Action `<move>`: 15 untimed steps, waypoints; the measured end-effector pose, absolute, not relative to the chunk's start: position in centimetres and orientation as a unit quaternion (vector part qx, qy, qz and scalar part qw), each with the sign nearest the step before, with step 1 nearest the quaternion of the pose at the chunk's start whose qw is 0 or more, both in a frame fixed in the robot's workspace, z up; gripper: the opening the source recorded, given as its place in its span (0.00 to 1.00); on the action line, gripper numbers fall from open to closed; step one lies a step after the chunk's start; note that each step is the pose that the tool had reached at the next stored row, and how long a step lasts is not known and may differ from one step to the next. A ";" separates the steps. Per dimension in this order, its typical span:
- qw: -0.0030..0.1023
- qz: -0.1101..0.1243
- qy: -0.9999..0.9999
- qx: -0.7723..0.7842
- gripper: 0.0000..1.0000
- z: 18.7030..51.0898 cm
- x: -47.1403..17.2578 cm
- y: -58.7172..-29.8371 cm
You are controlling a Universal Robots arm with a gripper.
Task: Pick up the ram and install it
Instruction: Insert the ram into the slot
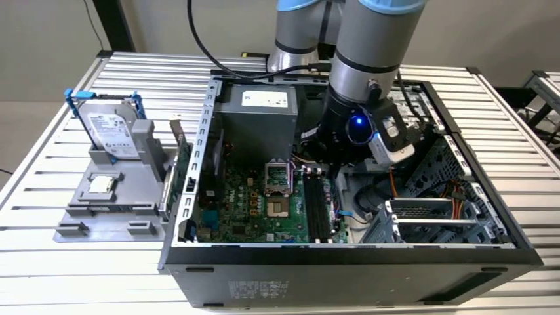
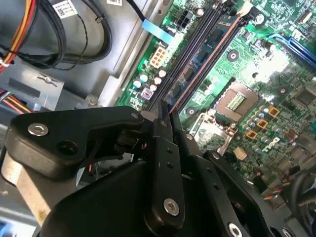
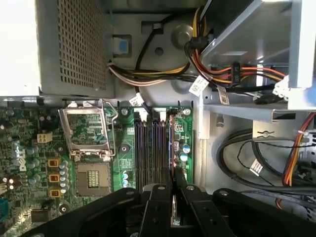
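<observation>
While the gripper [image 3: 173, 190] clenches the ram [image 2: 197, 59] over the black slots [image 3: 150, 148], seating looks underway, needing a straight, even push.

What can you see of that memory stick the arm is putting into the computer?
The ram is seen edge-on, as a thin dark strip with a reddish edge. It stands in line with the long black slots on the green motherboard, nipped between the gripper's black fingers. Whether it is fully seated cannot be told.

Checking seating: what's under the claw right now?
The claw is shut on the ram, standing edge-on over the black memory slots on the motherboard. The near slot ends are covered by the claw.
</observation>
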State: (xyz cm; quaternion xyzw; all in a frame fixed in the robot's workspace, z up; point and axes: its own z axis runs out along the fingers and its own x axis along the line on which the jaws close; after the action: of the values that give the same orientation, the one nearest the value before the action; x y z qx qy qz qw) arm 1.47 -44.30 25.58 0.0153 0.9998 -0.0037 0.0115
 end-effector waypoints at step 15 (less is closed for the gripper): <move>0.011 -0.005 1.000 0.021 0.00 23.0 1.4 -45.4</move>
State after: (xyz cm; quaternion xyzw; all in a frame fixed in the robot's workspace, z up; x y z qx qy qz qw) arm 1.37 -45.43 23.05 0.0214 0.9997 -0.0046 0.0114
